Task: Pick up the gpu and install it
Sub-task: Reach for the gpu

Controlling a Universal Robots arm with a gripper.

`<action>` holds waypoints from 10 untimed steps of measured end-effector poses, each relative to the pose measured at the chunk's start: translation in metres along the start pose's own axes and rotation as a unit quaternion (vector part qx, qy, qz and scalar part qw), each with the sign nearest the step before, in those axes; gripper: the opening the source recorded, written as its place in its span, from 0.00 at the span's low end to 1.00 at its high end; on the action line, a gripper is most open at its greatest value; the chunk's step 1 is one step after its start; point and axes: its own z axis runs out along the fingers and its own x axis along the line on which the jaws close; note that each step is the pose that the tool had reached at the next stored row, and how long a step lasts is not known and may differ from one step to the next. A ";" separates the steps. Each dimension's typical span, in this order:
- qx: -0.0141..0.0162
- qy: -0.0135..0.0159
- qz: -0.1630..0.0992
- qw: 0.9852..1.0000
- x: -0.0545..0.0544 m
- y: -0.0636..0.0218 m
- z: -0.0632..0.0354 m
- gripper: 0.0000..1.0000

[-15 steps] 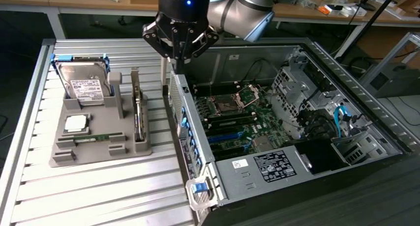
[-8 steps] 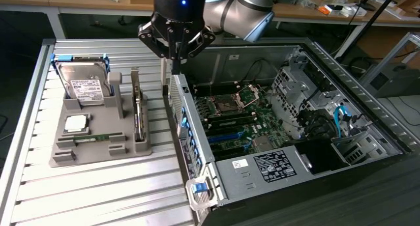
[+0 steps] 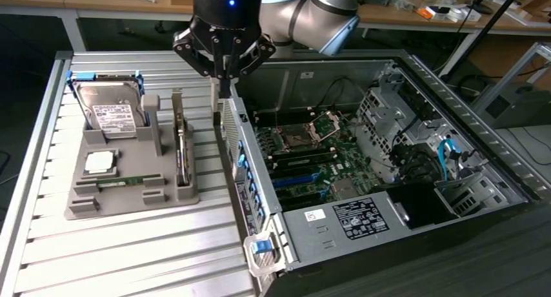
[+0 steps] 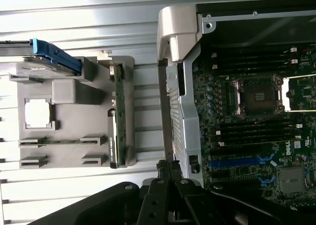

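Note:
The gpu (image 3: 179, 142) is a thin dark card with a silvery end. It stands on edge in the right-hand slot of the grey parts tray (image 3: 129, 203), on the exterior view's left. From the wrist camera the gpu (image 4: 116, 131) is seen edge-on at the side of the tray (image 4: 74, 104). My gripper (image 3: 222, 93) hangs above the far end of the open computer case's rear wall (image 3: 257, 200), to the right of the gpu and apart from it. Its fingers are shut with nothing between them. The gripper (image 4: 170, 173) points down at the edge of that wall.
The tray also carries a hard drive (image 3: 112, 113), a loose processor (image 3: 99, 160) and a green RAM stick (image 3: 120, 179). The case lies open, showing the motherboard (image 3: 310, 161) with its processor socket (image 4: 259, 94) and a blue slot (image 4: 237, 162). Everything rests on a ribbed metal table (image 3: 129, 258).

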 end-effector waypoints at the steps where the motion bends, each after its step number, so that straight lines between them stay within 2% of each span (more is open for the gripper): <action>1: 0.000 0.000 0.000 1.000 0.001 -0.0001 0.0000 0.11; 10: 0.000 0.000 0.000 1.000 0.010 -0.0007 -0.0003 0.11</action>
